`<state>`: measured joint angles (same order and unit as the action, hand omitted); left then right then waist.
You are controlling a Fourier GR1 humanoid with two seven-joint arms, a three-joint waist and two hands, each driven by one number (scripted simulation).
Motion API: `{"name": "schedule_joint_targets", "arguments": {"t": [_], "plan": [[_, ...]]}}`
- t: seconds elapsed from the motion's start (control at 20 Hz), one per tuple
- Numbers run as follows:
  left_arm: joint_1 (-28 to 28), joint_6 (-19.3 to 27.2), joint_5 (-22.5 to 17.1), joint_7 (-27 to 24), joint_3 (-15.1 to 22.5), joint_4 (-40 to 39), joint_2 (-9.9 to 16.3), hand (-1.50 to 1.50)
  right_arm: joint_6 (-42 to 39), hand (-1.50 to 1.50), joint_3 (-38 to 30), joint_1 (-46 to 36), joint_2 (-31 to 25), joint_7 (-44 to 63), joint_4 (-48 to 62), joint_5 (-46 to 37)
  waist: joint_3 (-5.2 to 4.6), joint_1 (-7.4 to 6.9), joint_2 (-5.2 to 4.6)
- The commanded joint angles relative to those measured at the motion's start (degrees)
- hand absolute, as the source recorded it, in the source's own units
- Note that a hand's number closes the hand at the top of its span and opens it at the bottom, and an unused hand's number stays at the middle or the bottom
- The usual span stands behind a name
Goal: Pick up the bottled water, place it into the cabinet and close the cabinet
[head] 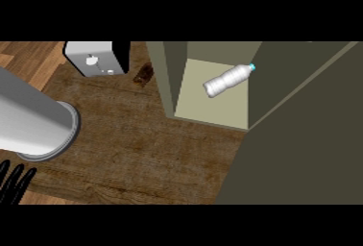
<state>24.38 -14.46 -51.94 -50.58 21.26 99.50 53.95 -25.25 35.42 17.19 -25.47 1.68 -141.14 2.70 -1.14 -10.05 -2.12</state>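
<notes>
Nearest, at the lower left edge, the left hand rests with fingers curled and close together; the right hand is out of view. Farther off, the bottled water lies tilted inside the cabinet. Closing should push the open door evenly, clear of the bottle.

A brown wood-grain surface fills the middle of the view, its grain darker and mottled toward the center. At about ten o'clock a lighter plank floor shows beyond the surface's edge. At eleven o'clock stands a small white appliance with a dark side panel. Just beside it, toward twelve o'clock, a small dark brown knot marks the surface. Lighting is even and soft.
</notes>
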Motion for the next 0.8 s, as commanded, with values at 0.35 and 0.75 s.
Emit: {"name": "schedule_joint_targets", "arguments": {"t": [0.35,0.75], "plan": [[-0.6,-2.7,-1.5,-0.1,-2.8,-1.0,1.8,-1.5,7.5,1.5,0.8,-7.8,13.4,11.2,14.2,10.8,0.41,-1.06,-1.03],[0.3,-3.2,-2.9,0.2,-3.9,-1.9,1.3,-1.5,11.5,1.5,-9.5,-25.0,21.4,17.7,28.7,18.3,0.65,0.48,0.14]]}}
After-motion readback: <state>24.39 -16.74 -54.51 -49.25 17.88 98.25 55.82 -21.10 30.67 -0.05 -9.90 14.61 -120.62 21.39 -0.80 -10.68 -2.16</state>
